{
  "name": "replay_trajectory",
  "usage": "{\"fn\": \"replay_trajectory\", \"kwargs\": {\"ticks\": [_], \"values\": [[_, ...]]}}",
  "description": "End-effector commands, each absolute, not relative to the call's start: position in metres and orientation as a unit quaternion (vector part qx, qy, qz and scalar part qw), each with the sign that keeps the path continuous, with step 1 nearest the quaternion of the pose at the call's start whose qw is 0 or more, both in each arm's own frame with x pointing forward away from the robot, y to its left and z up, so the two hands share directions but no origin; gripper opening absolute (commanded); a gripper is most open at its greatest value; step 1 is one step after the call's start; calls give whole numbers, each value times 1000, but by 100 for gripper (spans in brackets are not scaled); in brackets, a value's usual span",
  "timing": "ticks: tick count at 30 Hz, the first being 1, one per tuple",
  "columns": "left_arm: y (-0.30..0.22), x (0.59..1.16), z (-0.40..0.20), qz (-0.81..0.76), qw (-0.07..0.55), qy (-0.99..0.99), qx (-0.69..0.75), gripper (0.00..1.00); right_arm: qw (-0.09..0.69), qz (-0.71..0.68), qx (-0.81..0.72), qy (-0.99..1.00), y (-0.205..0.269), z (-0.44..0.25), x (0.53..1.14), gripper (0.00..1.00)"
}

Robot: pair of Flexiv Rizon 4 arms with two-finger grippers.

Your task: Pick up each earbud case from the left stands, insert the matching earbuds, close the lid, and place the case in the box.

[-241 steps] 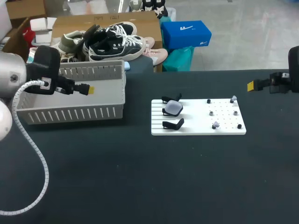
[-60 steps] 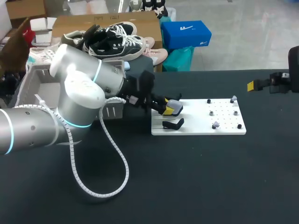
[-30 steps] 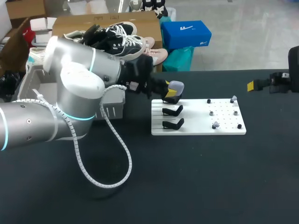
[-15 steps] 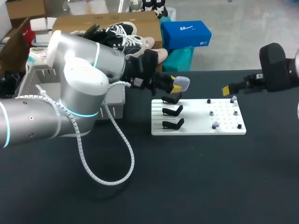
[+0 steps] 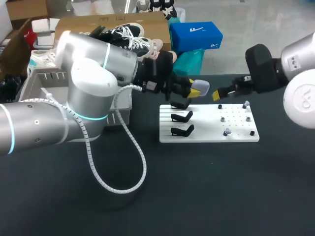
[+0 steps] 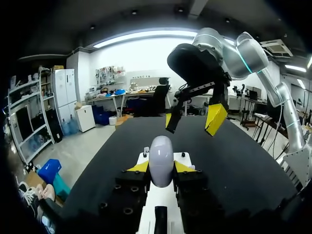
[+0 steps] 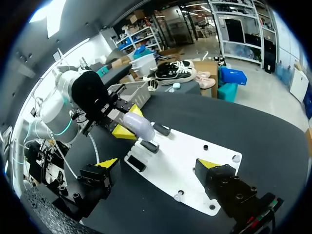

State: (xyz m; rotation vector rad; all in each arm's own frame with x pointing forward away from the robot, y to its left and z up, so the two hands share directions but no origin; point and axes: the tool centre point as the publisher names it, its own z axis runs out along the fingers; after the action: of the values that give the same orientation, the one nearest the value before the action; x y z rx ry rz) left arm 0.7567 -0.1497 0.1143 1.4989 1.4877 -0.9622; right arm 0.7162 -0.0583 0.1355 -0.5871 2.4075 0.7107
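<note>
Left end effector [image 6: 161, 168] is pinched on the pale lilac earbud case [image 6: 161, 158], which is held in the air just above the black stands [image 5: 182, 117] at the left end of the white board [image 5: 236, 136] on the desk. Right end effector [image 5: 217, 94], fingers spread, is held just beside the case. Pick-up is judged done. Handover comes next, for which the right end effector must close on the case while the left still holds it.
</note>
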Motion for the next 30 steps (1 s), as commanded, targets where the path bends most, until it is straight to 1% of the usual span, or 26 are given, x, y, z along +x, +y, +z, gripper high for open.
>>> {"fn": "replay_trajectory", "kwargs": {"ticks": [1,16,30], "values": [[-155,756,114,-384,394,585,596,0,267,294,-231,888,-51,130,730,100],[-157,740,114,-404,384,569,605,0,264,301,-234,886,-46,127,739,100],[-156,726,111,-412,375,564,610,0,278,302,-233,882,-51,134,742,100]]}}
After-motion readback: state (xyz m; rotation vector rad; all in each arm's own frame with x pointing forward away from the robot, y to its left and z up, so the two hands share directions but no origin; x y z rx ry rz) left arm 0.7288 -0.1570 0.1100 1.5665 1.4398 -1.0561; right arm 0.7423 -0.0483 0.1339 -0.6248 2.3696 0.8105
